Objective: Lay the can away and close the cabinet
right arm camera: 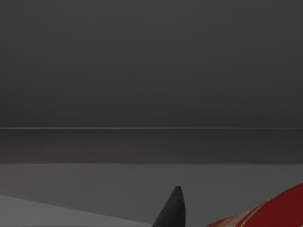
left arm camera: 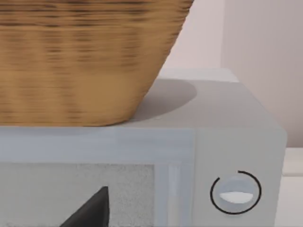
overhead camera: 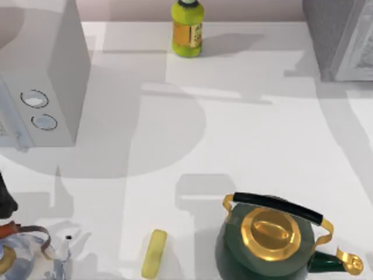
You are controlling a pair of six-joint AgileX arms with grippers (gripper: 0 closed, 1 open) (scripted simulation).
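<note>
The red can (right arm camera: 279, 210), with a bit of yellow-and-white label showing, lies close against my right gripper in the right wrist view. One dark fingertip (right arm camera: 173, 208) stands just beside it. Dark grey walls and a flat grey floor surround them, like the inside of a box. The grey cabinet (overhead camera: 341, 41) stands at the table's far right corner in the top view, with a paler panel along its right side. My left arm is parked at the left, its wrist facing the microwave (left arm camera: 236, 142); one dark fingertip (left arm camera: 92, 208) shows.
A white microwave (overhead camera: 58, 76) with two dials stands at the far left, a wicker basket (left arm camera: 80, 61) on top. A yellow-green bottle (overhead camera: 187, 29) stands at the back middle. Along the front sit a green-and-gold kettle (overhead camera: 268, 245), a yellow bar (overhead camera: 154, 252) and a white-blue teapot (overhead camera: 29, 256).
</note>
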